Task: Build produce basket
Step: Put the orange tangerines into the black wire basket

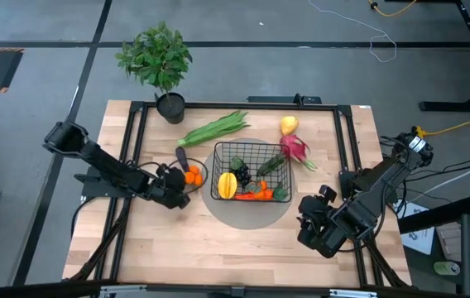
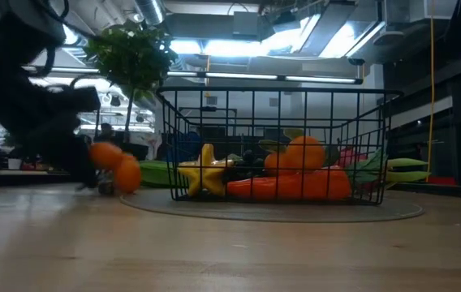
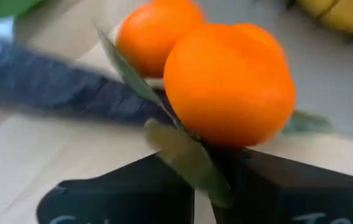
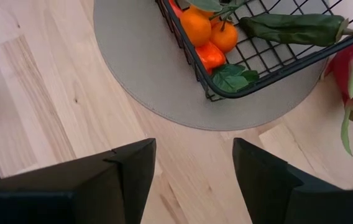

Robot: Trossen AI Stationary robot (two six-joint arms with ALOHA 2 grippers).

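The black wire basket [image 1: 250,172] stands on a round grey mat and holds a yellow starfruit [image 1: 228,184], dark grapes [image 1: 242,174], a carrot [image 1: 256,196], a green pepper [image 4: 288,26] and small tangerines [image 4: 196,26]. My left gripper [image 1: 184,177] is just left of the basket, shut on a leafy bunch of three tangerines [image 1: 194,175]. The green stalk bundle [image 1: 214,128], a yellow fruit [image 1: 289,125] and the pink dragon fruit [image 1: 295,149] lie on the table beyond the basket, the stalks toward the left and the fruits toward the right. My right gripper [image 1: 308,209] hovers open near the mat's near-right edge. My left gripper [image 3: 202,180] pinches the leafy stem [image 3: 186,152] beneath the three tangerines [image 3: 229,81], coming at a slant from the table's left. The fruits sit just past the fingertips. In the low view the lower tangerine [image 2: 127,174] is close to the tabletop; whether it touches, I cannot tell.
A potted plant [image 1: 159,62] stands at the far left corner. A dark, long object [image 1: 181,156] lies just beyond the left gripper. Bare wood stretches along the near edge of the table [image 1: 218,248], in front of the mat [image 4: 139,68].
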